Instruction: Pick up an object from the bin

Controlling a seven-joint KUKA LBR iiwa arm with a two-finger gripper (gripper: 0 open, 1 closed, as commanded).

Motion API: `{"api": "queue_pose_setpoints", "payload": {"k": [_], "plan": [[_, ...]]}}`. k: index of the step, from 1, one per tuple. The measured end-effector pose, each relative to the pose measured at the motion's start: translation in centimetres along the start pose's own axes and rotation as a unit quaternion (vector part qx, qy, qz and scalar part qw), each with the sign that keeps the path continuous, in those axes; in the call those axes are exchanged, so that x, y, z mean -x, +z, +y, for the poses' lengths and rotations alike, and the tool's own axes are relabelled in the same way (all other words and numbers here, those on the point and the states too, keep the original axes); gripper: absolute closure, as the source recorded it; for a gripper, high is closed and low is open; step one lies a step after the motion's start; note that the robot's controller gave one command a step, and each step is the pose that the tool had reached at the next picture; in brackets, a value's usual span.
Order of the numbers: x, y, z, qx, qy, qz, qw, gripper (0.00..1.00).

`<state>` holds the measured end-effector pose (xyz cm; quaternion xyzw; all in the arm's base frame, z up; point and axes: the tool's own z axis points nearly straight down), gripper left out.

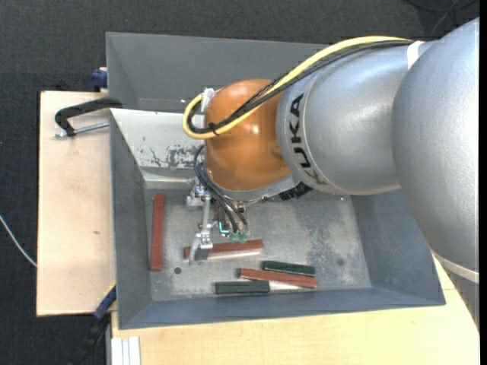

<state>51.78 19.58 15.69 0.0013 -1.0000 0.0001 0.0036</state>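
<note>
Gripper [202, 240] sits low at the floor of the bin [125, 204] — at the left end of a reddish-brown flat bar [237, 249] lying mid-floor — its degree of opening cannot be told.

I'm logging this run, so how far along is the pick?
Done: the tool is low in the bin, at the left end of a reddish-brown stick near the middle. In hand: getting a grip there; whether it has one cannot be told. Left: the lift, since that stick lies flat on the floor. The brown stick on the left and three sticks by the near wall lie apart.
</note>
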Motion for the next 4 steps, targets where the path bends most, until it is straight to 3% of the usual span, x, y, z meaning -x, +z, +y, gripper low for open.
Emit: {"api": "queue_pose_setpoints", "payload": {"k": [1, 2, 3, 4], "plan": [[0.2, -0.4, -0.1, 0.001, 0.001, -0.004, 1.0, 0.0], [0.5, 8.0, -2.7, 0.002, -0.065, -0.0044, 0.9979, 1.0], [0.5, 8.0, -2.7, 0.002, -0.065, -0.0044, 0.9979, 1.0], [-0.2, -8.8, -4.1, 0.001, -0.06, -0.0078, 0.9982, 1.0]]}}
